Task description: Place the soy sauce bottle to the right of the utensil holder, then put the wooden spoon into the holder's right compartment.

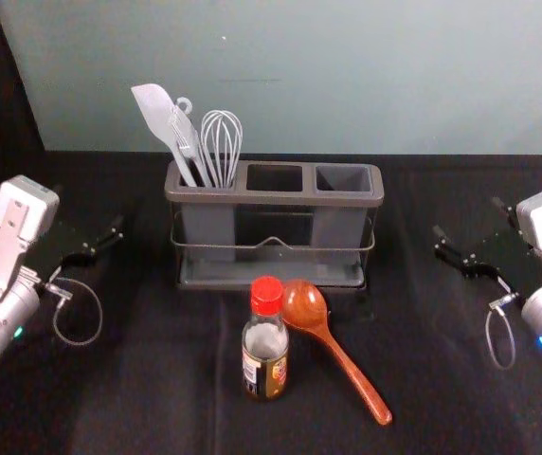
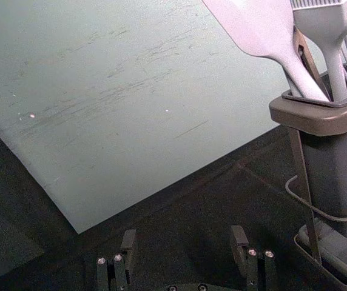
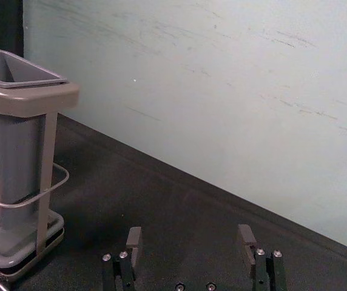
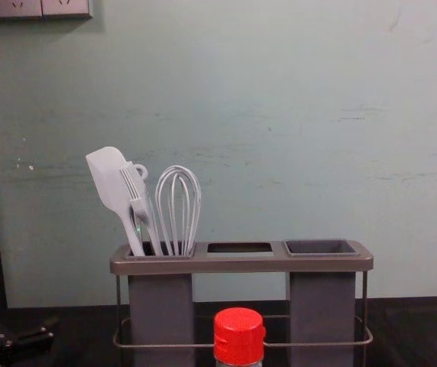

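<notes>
The soy sauce bottle (image 1: 265,346), red-capped, stands upright in front of the utensil holder (image 1: 274,197); its cap (image 4: 238,336) shows in the chest view. Beside it, to the right, lies the wooden spoon (image 1: 337,351), bowl toward the holder and handle toward the front right. The holder's right compartment (image 1: 343,178) has nothing in it. My left gripper (image 1: 91,245) is left of the holder; in its wrist view the left gripper (image 2: 184,248) is open and holds nothing. Right of the holder is my right gripper (image 1: 470,245); in its wrist view the right gripper (image 3: 190,248) is open too.
A spatula (image 1: 160,118), a brush and a whisk (image 1: 222,142) stand in the holder's left compartment. Behind the black-covered table (image 1: 148,398) rises a pale wall (image 1: 347,76). A socket panel (image 4: 31,8) is on the wall, upper left in the chest view.
</notes>
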Available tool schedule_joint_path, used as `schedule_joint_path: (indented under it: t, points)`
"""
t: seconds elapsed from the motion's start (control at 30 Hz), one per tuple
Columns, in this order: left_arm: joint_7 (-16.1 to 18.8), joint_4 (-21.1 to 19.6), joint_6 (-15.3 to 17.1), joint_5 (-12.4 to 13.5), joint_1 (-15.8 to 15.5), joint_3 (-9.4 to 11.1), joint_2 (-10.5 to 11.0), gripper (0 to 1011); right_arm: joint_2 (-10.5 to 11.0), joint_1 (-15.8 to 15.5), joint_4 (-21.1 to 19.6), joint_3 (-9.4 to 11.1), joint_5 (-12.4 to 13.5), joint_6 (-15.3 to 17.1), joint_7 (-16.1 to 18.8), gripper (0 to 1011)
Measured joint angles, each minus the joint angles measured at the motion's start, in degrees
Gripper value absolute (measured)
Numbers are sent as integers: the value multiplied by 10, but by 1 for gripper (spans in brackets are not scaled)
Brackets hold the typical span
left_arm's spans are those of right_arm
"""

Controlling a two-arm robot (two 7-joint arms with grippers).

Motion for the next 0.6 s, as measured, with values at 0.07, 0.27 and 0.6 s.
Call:
schedule_joint_path:
  t: [0.07, 0.27, 0.6]
  points:
    - [0, 0, 0, 0, 0, 0, 0, 1000, 0, 0, 0, 0, 0, 0, 0, 1002]
    - [0, 0, 0, 0, 0, 0, 0, 1000, 0, 0, 0, 0, 0, 0, 0, 1002]
    - [0, 0, 0, 0, 0, 0, 0, 1000, 0, 0, 0, 0, 0, 0, 0, 1002]
